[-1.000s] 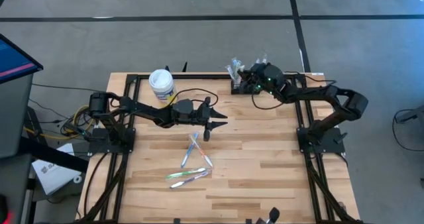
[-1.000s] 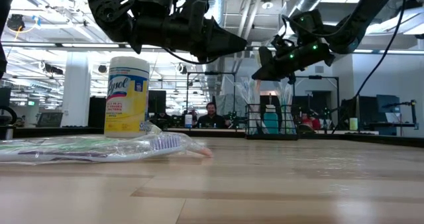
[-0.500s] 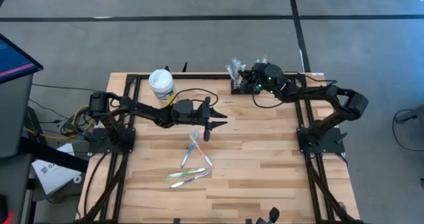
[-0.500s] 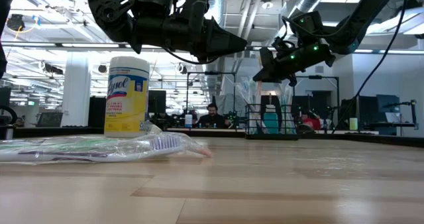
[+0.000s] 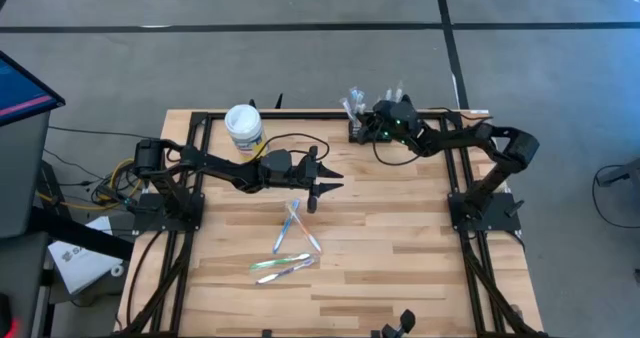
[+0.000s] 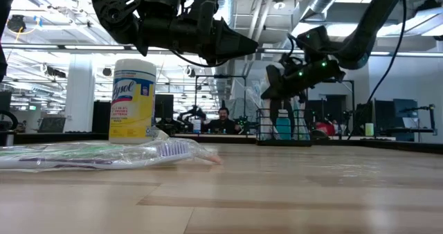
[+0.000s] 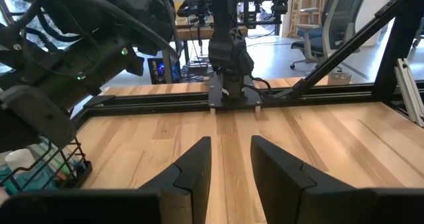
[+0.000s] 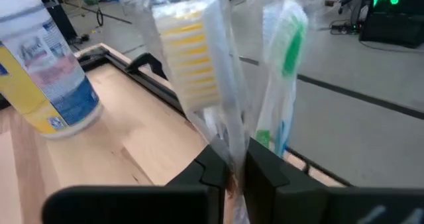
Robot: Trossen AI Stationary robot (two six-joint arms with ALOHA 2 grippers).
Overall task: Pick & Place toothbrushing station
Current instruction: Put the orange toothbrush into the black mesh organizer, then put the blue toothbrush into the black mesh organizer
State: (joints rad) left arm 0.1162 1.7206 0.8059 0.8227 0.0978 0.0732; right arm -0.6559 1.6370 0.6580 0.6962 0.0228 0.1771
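The toothbrushing station, a small black wire-mesh caddy (image 5: 356, 130), stands at the table's far edge; it also shows in the low view (image 6: 284, 127). Wrapped toothbrushes stand upright in it. One has yellow bristles (image 8: 189, 58) and one has green bristles (image 8: 288, 45). My right gripper (image 8: 237, 159) is over the caddy (image 5: 368, 126), shut on the yellow-bristled brush's wrapper. My left gripper (image 5: 328, 183) hangs open and empty above the table's middle (image 7: 228, 151). Several wrapped toothbrushes (image 5: 290, 243) lie flat on the table nearer the front. My right gripper pinches the yellow-bristled toothbrush's clear wrapper below the head (image 8: 232, 141) between its two fingers. The fingers come from the table's right, slanting down. The brush stands upright with its head above the fingers. Its lower end is hidden by the gripper.
A white round tub with a yellow label (image 5: 243, 126) stands at the far edge left of the caddy; it also shows in the low view (image 6: 133, 101). Black frame rails run along both sides of the table. Bare wood lies at the front right (image 5: 400, 258).
My right gripper has gone a little down, closer over the caddy and its upright toothbrushes. My left arm has kept still.
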